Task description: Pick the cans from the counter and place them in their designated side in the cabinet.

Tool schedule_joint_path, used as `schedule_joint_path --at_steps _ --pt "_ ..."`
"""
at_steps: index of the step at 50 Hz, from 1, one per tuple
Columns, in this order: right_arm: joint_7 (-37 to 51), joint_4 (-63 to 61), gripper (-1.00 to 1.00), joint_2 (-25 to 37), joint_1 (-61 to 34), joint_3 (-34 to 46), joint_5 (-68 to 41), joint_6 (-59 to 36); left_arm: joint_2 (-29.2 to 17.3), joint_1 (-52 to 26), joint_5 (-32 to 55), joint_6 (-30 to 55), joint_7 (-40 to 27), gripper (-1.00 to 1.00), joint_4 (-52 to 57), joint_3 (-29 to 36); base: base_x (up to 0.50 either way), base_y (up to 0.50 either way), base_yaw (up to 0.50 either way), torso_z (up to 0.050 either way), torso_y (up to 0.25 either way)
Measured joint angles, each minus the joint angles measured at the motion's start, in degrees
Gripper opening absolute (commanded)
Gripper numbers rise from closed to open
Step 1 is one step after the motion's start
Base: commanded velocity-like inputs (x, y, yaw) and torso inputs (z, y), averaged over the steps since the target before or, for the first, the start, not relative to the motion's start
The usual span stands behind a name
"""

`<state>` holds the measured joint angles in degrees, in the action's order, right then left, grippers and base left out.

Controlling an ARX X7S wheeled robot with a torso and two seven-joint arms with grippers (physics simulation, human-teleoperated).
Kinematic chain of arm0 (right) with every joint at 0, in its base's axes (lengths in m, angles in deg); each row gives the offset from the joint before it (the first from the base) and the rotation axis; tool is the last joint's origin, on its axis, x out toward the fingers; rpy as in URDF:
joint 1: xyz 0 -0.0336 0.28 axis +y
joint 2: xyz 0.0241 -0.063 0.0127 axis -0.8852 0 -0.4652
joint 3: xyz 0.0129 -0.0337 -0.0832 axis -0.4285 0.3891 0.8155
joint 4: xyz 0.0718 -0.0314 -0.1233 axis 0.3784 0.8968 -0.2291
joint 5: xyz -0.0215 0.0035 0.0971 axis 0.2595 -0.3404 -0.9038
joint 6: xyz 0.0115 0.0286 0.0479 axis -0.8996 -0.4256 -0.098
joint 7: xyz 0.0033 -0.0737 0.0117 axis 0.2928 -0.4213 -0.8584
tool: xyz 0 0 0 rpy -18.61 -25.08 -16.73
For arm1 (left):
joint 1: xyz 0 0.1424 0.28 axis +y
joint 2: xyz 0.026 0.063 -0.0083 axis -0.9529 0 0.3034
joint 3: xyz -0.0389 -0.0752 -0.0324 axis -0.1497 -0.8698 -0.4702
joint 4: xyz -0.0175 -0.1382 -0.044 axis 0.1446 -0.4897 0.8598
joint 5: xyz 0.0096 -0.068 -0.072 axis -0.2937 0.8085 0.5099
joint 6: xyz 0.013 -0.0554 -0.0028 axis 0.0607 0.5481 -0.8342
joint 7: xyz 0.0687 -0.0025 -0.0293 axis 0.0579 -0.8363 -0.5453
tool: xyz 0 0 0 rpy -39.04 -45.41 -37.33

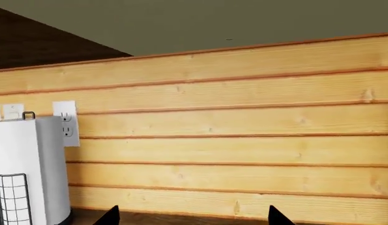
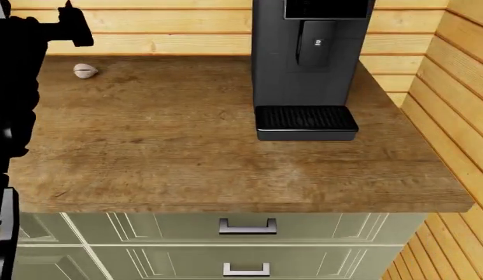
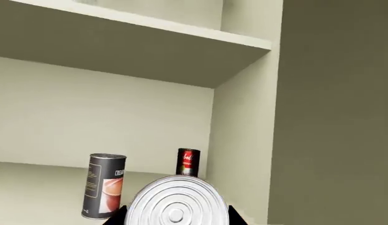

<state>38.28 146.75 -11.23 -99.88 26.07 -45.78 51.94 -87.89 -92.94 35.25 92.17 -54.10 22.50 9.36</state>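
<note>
In the right wrist view my right gripper (image 3: 178, 216) is shut on a can (image 3: 176, 201) whose ridged silver end faces the camera, with a dark finger on each side. It is held inside the pale cabinet (image 3: 244, 122). Behind it on the cabinet floor stand a taller dark grey can (image 3: 105, 185) with a reddish-white label and, deeper in, a small red can (image 3: 188, 162). My left gripper (image 1: 194, 218) is open and holds nothing, facing the plank wall above the counter (image 2: 187, 146). No can shows on the counter in the head view.
A dark coffee machine (image 2: 308, 64) stands at the counter's back right. A pale garlic bulb (image 2: 85, 70) lies at the back left. A paper towel roll (image 1: 31, 168), a wire basket (image 1: 12, 199) and a wall outlet (image 1: 66, 123) are near my left gripper. A cabinet shelf (image 3: 131, 47) hangs overhead.
</note>
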Motion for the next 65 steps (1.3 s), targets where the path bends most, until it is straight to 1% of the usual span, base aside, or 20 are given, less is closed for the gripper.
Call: schedule_joint_path --at_steps 7,13,22,32,41,55,65 --pt "-0.8 3.5 -1.00 -1.5 -3.6 -3.5 7.6 -0.2 -1.3 -3.8 -0.3 2.4 5.3 1.00 -2.3 1.8 0.00 0.00 0.00 0.000 0.000" --pt "-1.0 4.9 -1.00 -2.2 -5.1 -5.2 11.5 -0.8 -2.7 -6.0 -0.3 4.9 9.5 1.00 -2.4 3.3 0.00 0.00 0.00 0.000 0.002" --pt "-1.2 5.9 -1.00 -2.8 -6.2 -6.5 14.4 -1.2 -4.0 -9.8 -1.2 7.8 15.2 1.00 -4.4 6.0 0.00 0.00 0.00 0.000 0.000" --pt "-1.3 6.4 -1.00 -3.1 -6.7 -7.1 15.6 -1.4 -4.9 -12.7 -2.1 9.7 19.2 1.00 -6.1 8.1 0.00 0.00 0.00 0.000 0.001" --pt "-1.3 6.5 -1.00 -3.1 -6.8 -7.3 16.0 -1.4 -5.8 -14.0 -2.2 11.2 20.9 1.00 -5.9 8.6 0.00 0.00 0.00 0.001 0.000" --pt "-1.3 6.6 -1.00 -3.2 -6.9 -7.4 16.3 -1.5 -6.2 -15.0 -2.1 12.0 21.6 1.00 -5.5 8.7 0.00 0.00 0.00 0.000 0.001" --pt "-1.3 6.6 -1.00 -3.2 -7.0 -7.4 16.3 -1.5 -5.9 -16.0 -2.3 11.5 21.7 1.00 -6.6 8.7 0.24 0.00 0.00 0.000 0.000"
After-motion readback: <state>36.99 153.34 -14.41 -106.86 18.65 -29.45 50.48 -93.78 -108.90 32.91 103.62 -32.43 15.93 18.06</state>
